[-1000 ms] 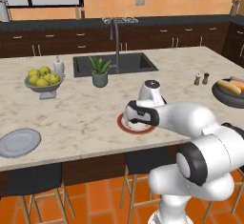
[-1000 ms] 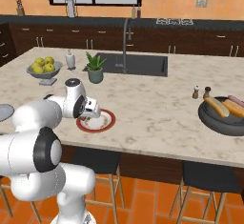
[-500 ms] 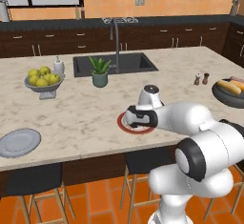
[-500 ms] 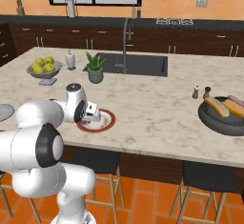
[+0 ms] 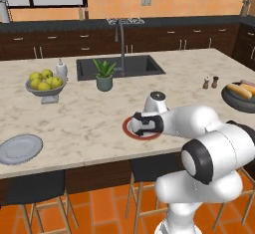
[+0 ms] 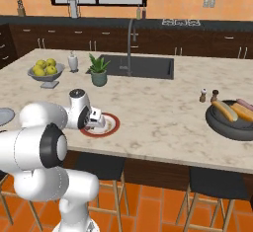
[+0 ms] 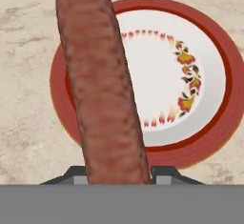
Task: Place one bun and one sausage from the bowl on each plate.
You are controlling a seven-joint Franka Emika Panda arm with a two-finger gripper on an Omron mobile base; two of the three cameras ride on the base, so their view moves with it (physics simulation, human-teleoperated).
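My gripper (image 7: 117, 174) is shut on the dark red-brown sausage (image 7: 102, 89), which hangs just above the left part of the white plate with a red-brown rim (image 7: 190, 75). In the base views the gripper (image 5: 138, 126) (image 6: 98, 122) sits low over that plate (image 5: 128, 129) (image 6: 112, 127) near the counter's front edge. Far right, the dark bowl (image 5: 235, 101) (image 6: 232, 129) holds two buns (image 6: 225, 110) and the pink sausage (image 6: 245, 104). The grey-blue plate (image 5: 20, 148) lies at the front left.
A footed bowl of yellow-green fruit (image 5: 45, 82), a white bottle (image 5: 61, 69) and a potted plant (image 5: 104, 74) stand near the sink (image 5: 119, 66) with its faucet. Salt and pepper shakers (image 5: 209, 82) stand beside the dark bowl. Stools are under the counter's front edge.
The hand with the sausage has come down closer to the red-rimmed plate, most of it in the first half second. Nothing else moved.
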